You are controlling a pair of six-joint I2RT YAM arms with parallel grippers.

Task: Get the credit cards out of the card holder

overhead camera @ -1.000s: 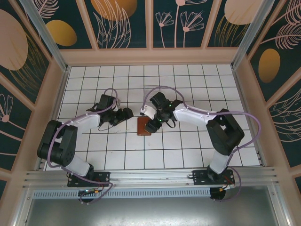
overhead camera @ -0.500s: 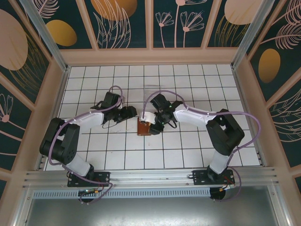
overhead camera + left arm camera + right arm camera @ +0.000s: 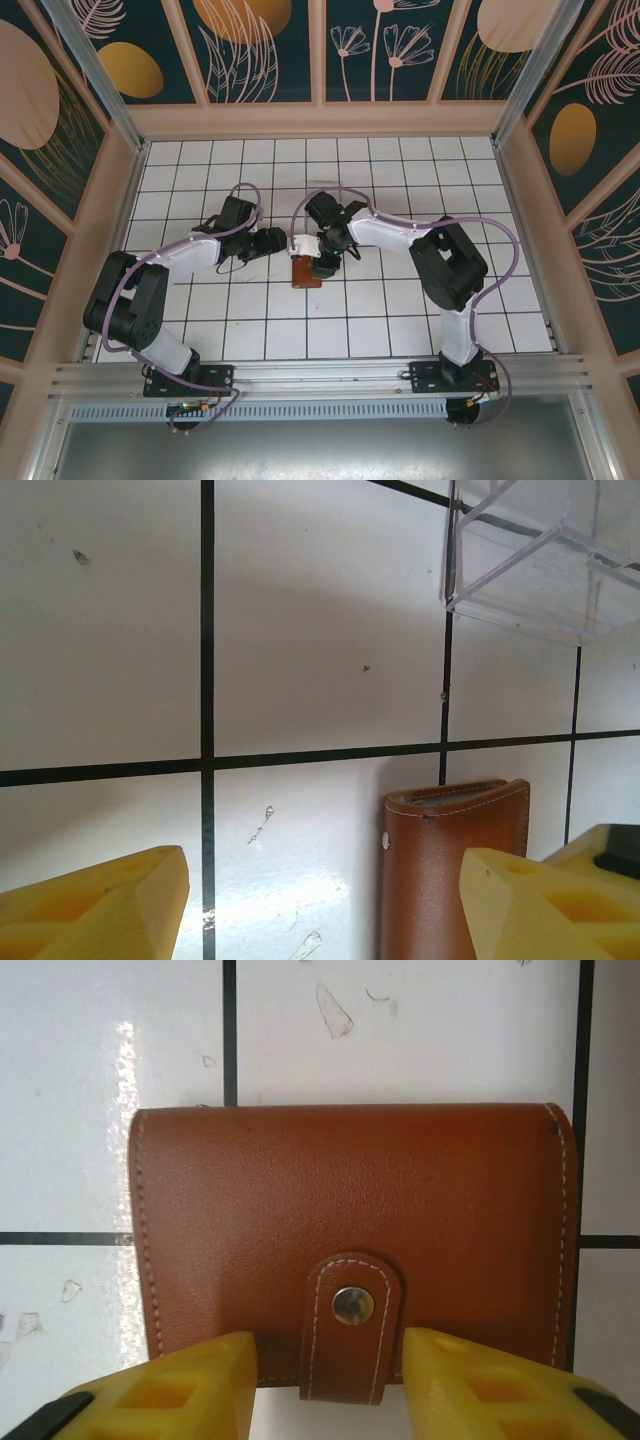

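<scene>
Showing, from left to right, the left gripper [image 3: 268, 243], jaws wide and empty over the white tiles [image 3: 320, 610], with a clear box [image 3: 540, 560] beyond it. Next comes the closed brown wallet [image 3: 304, 274], lying flat near the table's centre between the two grippers, its snap tab [image 3: 352, 1325] fastened, and then the right gripper [image 3: 323, 264], low over the wallet. The right gripper's yellow fingers [image 3: 170, 1390] stand partly apart, one on each side of the tab, gripping nothing.
</scene>
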